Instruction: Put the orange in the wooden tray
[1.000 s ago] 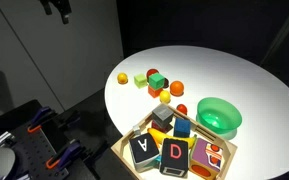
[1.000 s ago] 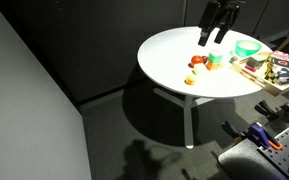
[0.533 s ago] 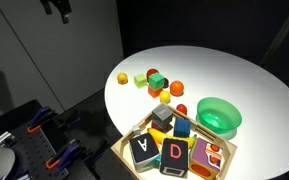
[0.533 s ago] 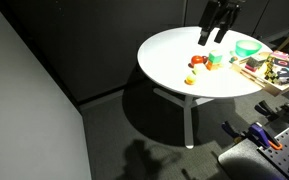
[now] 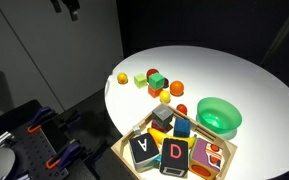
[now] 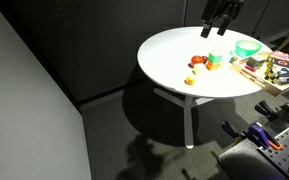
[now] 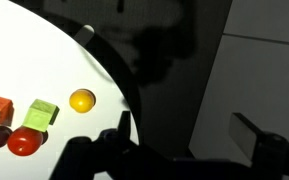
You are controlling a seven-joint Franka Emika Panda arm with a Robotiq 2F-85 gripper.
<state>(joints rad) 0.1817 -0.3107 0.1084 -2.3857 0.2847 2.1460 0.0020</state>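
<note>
Hanging at the upper left in an exterior view, the gripper [image 5: 69, 8] sits clear of the white table [image 5: 234, 70]. The wrist view shows its fingers [image 7: 119, 130] spread wide with nothing between them. The orange [image 5: 176, 89] lies on the table near frame centre among toy pieces, apart from the tray [image 5: 124, 152] at the bottom edge, where two blocks read "A" [image 5: 144, 148] and "D" [image 5: 174, 152].

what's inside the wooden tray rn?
The wooden tray is packed with blocks: an A block, a D block, a blue block and others. No round fruit shows among them. The tray floor under them is only partly covered.
</note>
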